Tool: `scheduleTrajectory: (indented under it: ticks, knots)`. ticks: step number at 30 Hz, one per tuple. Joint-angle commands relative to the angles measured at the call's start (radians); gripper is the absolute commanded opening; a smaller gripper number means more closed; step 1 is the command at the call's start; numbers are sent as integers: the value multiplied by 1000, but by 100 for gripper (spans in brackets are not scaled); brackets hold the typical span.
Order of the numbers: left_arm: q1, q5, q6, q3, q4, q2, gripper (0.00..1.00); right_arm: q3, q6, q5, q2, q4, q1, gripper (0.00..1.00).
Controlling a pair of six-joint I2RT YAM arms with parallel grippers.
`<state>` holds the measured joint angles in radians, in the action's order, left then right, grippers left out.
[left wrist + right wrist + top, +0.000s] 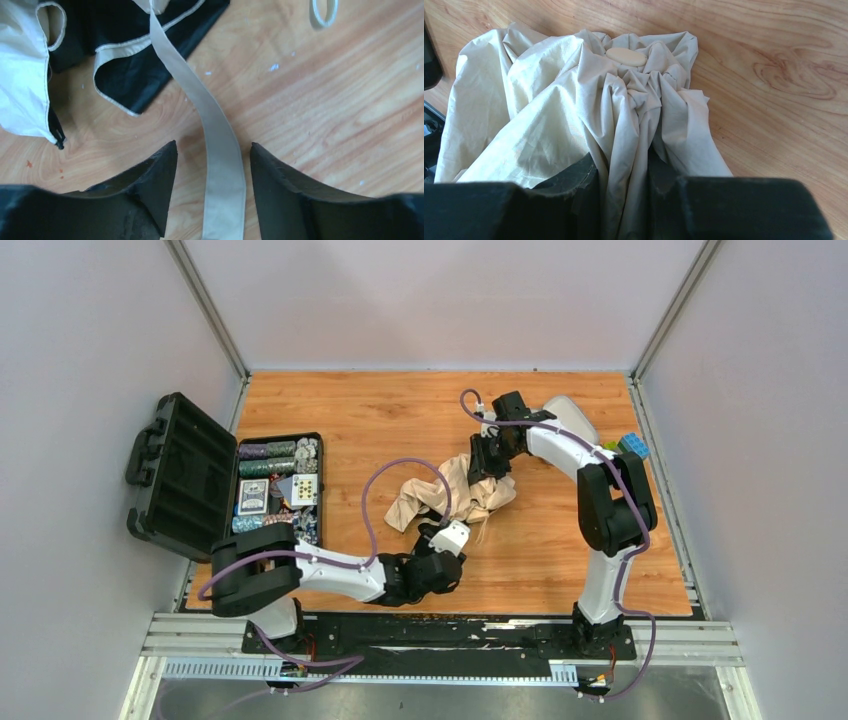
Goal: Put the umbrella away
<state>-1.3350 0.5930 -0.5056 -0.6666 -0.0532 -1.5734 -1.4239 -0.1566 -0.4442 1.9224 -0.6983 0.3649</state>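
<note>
The umbrella [452, 495] lies as a crumpled beige heap in the middle of the table. My right gripper [490, 456] is at its far end. In the right wrist view that gripper [621, 157] is shut on a bunched fold of the umbrella's fabric [549, 110], and a pale oval cap [625, 56] shows at the gathered top. My left gripper [440, 537] is at the heap's near edge. In the left wrist view it [213, 145] stands open, with the umbrella's beige strap [200, 95] lying loose on the wood between the fingers. The fabric's black underside [135, 75] shows beyond.
A black case [280, 485] of poker chips and cards lies open at the left, its lid [180, 475] leaning outward. A lilac-grey oval hard case [572, 416] and coloured blocks [630, 447] sit behind the right arm. Walls close in on three sides.
</note>
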Motion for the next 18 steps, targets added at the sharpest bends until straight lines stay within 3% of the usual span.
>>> scheduleTrajectory:
  ticks: [1,4,7,9,14,18]
  knots:
    - [-6,101,-19,-43,34,-39,50,3,12,-53,-54,34,-14,5]
    - [-6,58,-34,-22,105,56,20,-27,40,-86,-37,31,-32,16]
    - [-4,-52,-43,4,141,214,6,-73,45,-56,-30,-12,-47,42]
    - [18,-164,-48,16,143,329,2,-95,45,-24,-52,-50,-48,60]
    - [205,-471,-100,23,169,541,0,-73,23,61,-178,-92,-53,84]
    - [349,-620,-68,-7,237,562,0,-3,-2,86,-281,-98,-56,88]
